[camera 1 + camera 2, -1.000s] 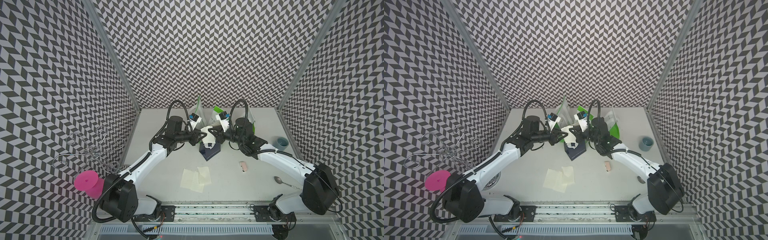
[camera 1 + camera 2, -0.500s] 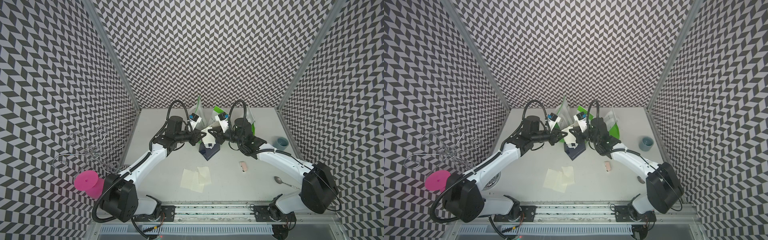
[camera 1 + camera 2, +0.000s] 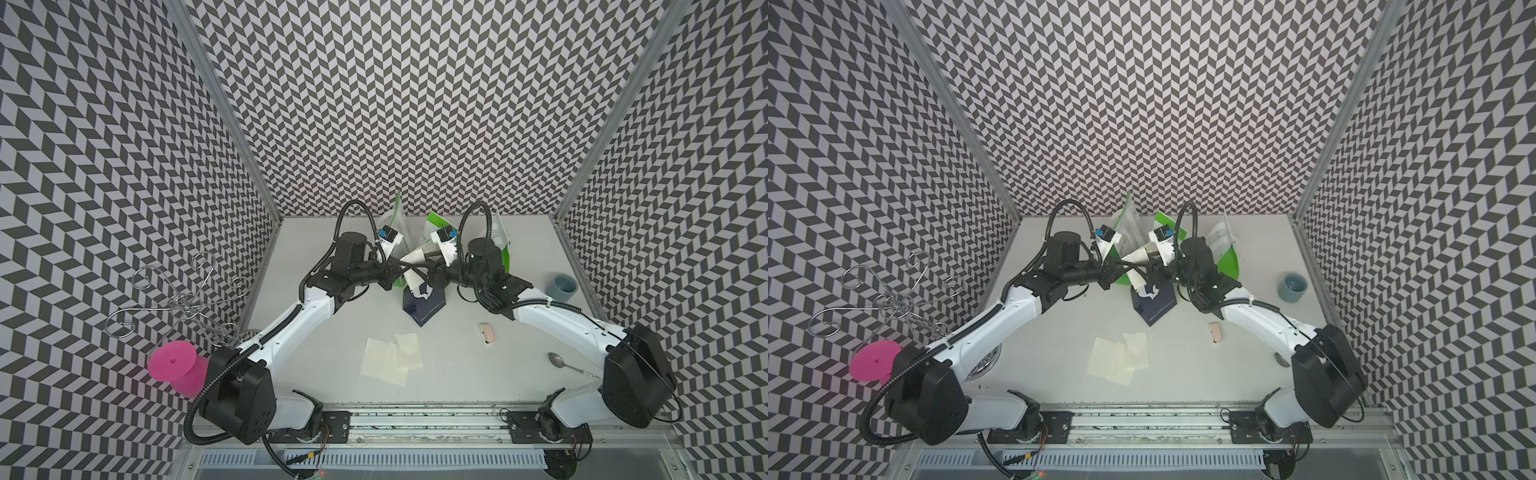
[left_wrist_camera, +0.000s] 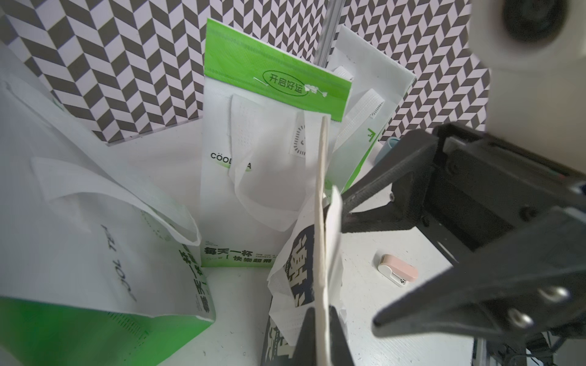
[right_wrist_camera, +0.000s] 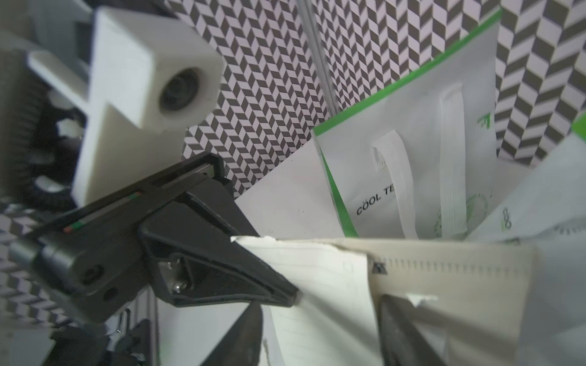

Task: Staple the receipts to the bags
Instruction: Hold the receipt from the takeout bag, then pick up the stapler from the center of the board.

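At the back of the desk [image 3: 457, 382], above the navy bag [image 3: 426, 305], a handover has just taken place. Our right hand [image 4: 358, 264] has sprung apart and released the receipt [image 4: 321, 221], while our left hand [image 4: 322, 313] has pressed shut, pinching its edge upright. We cannot tell whether the bag's rim is caught too. We judge our right arm is now free for the stapler [image 3: 487, 332]. Both arms reach inward, wrists nearly meeting.
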Robot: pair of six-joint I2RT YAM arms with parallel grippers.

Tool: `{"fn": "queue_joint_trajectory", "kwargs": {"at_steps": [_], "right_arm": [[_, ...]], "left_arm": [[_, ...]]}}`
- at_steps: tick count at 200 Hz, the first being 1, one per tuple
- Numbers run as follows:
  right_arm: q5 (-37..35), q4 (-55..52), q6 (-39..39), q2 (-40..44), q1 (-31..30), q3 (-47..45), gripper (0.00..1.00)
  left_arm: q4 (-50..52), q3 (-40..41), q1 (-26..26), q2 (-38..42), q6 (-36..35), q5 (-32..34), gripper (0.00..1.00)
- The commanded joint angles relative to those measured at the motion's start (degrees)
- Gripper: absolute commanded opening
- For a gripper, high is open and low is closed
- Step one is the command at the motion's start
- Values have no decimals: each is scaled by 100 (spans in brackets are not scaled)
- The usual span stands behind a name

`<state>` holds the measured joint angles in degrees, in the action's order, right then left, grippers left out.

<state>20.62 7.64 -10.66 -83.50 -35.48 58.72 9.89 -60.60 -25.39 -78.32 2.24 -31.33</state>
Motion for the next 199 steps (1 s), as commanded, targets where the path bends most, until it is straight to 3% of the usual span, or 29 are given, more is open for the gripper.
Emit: {"fn": "queue_joint_trajectory", "kwargs": {"at_steps": [1,56,98,124,199], "right_arm": [[-581,72,-426,512,-18,-239,70],[-1263,-938,-1293,1771,-18,-1207,79],[-2368,-2527,-1788,2514,30,-1881,84],[-2992,-3651,-2011,2140,195,-1759,83],[-3360,-4551,-1861,211,367,-822,70]], "left_arm": [[283,-214,-175,179,24,556,0],[341,-23,-454,491,384,1441,0],[267,-8,-473,577,453,1521,0],[327,-48,-469,548,453,1539,0],[343,-12,-468,662,479,1501,0]]}}
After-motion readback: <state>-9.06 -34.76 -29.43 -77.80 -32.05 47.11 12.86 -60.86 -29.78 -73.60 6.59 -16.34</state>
